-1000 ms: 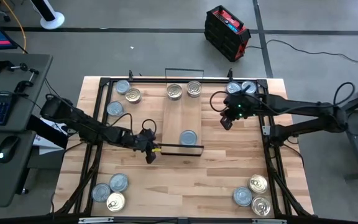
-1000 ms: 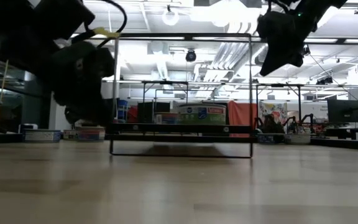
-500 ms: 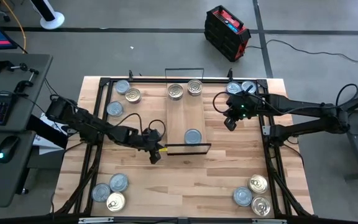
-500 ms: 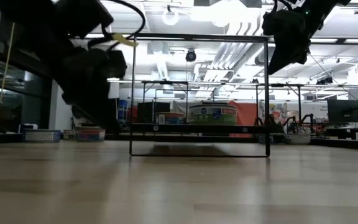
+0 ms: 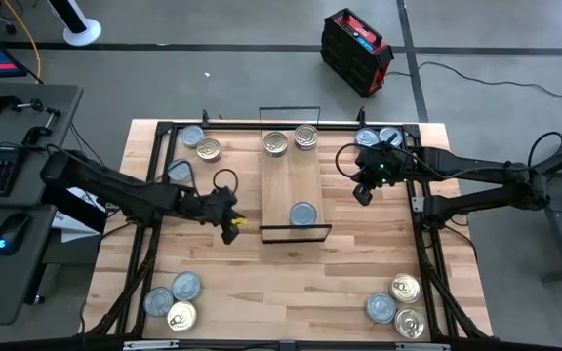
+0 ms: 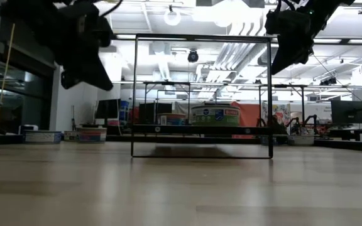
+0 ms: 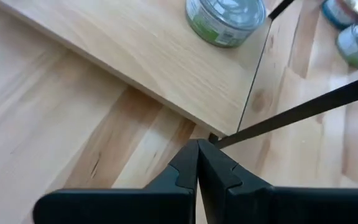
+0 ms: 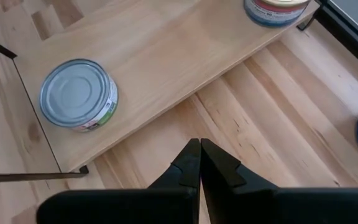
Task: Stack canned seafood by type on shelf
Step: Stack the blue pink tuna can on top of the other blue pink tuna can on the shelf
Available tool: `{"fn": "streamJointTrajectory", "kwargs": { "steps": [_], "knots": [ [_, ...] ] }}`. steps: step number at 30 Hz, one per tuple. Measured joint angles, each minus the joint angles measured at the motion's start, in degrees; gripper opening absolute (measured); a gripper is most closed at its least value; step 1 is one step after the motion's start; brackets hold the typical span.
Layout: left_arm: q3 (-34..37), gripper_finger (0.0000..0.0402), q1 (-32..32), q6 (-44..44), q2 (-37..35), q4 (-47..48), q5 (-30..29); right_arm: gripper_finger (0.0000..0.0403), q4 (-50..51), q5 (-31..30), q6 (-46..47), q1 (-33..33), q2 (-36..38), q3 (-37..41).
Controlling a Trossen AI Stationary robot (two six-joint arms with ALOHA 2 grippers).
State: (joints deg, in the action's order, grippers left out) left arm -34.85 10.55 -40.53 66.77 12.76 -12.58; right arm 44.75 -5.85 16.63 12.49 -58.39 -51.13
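The left claw (image 5: 230,226) is hanging above the surface (image 5: 291,283) with its fingers (image 7: 188,169) pressed together and gripping nothing; the shelf (image 5: 291,190) is lying just beside it, its near black wire frame (image 5: 296,234) standing closest to the fingertips; one blue-grey tin (image 5: 301,214) is sitting on the plank a little beyond that frame, and two more tins (image 5: 275,144) are resting at the plank's far end. The right claw (image 5: 363,194) is hovering off the shelf's opposite long edge, likewise closed tight and empty; the blue-grey tin is lying near it on the plank, and a pair of tins (image 5: 367,138) is sitting close behind it at the surface's corner. Other tins (image 5: 184,287) are waiting in clusters well apart from both claws.
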Motion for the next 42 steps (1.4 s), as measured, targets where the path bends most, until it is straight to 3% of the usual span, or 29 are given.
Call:
{"fn": "streamJointTrajectory", "kwargs": {
  "steps": [8, 17, 21, 29, 36, 42],
  "knots": [
    [0.0, 0.0, 1.58, -9.18, -5.49, 6.67, 0.02, 0.0, -1.6, 2.71, -3.66, -0.02, 0.0, 0.0],
    [0.04, 0.0, 10.8, -18.12, -5.77, 7.26, 0.03, 0.0, -3.06, 9.72, 0.68, -3.95, 0.0, 0.0],
    [0.04, 0.0, 15.04, -18.6, -5.77, 7.18, -0.21, 0.0, -3.06, 8.66, 9.11, -11.6, -0.01, 0.0],
    [0.04, 0.0, 23.57, -15.44, -5.76, 2.09, -2.81, 0.0, -3.19, -0.61, 35.12, -31.33, -3.96, 0.0],
    [0.04, 0.0, 30.83, -10.82, -5.26, -4.37, -4.59, 0.0, -8.85, -2.08, 56.3, -44.46, -13.59, -0.08],
    [0.02, 0.0, 34.59, -10.75, -1.92, -10.25, -5.6, 0.0, -13.71, -0.8, 63.34, -51.05, -22.5, -4.75]
  ]
}}
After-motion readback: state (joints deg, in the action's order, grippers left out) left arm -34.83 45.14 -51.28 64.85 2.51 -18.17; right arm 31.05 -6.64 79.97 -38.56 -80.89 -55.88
